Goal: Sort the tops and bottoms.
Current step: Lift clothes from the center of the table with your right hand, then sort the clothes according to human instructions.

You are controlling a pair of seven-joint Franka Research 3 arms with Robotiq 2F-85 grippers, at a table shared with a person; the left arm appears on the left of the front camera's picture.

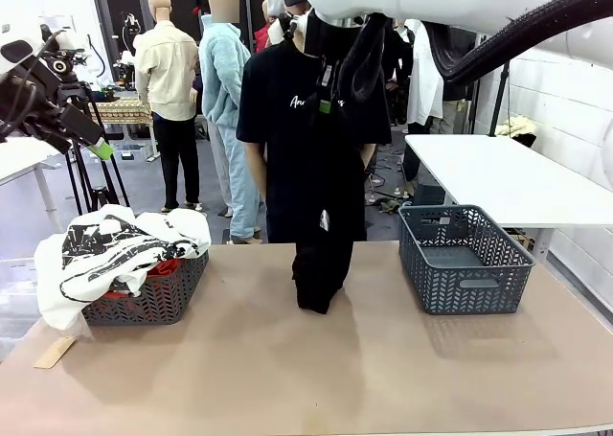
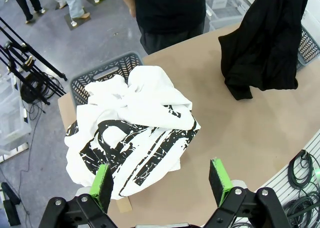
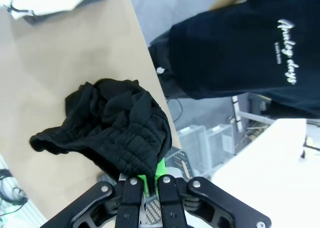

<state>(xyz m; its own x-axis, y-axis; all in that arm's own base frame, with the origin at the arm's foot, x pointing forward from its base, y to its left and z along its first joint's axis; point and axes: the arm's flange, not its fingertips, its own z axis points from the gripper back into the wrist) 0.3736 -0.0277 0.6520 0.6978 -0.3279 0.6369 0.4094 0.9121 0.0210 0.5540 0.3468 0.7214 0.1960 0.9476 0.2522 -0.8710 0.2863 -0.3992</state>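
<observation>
Black bottoms (image 1: pixel 321 263) hang long-axis vertical from the right gripper (image 3: pixel 151 180), fingers clamped on the waistband, hem clear above the table (image 1: pixel 287 378) mid-way. Empty basket (image 1: pixel 465 259) lies to their right, so the right arm is nearer. Left gripper (image 2: pixel 162 180) hovers wide open, holding nothing, over the white top (image 2: pixel 135 133).

Black bottoms (image 1: pixel 321 263) hang mid-table; clear lanes both sides to baskets (image 1: pixel 465 261).

The brown table (image 1: pixel 316 378) carries two grey baskets: the left basket (image 1: pixel 153 297) near its left edge and the right basket (image 1: pixel 465 259) well apart. A tan slip (image 1: pixel 55 353) lies beside the left basket.
</observation>
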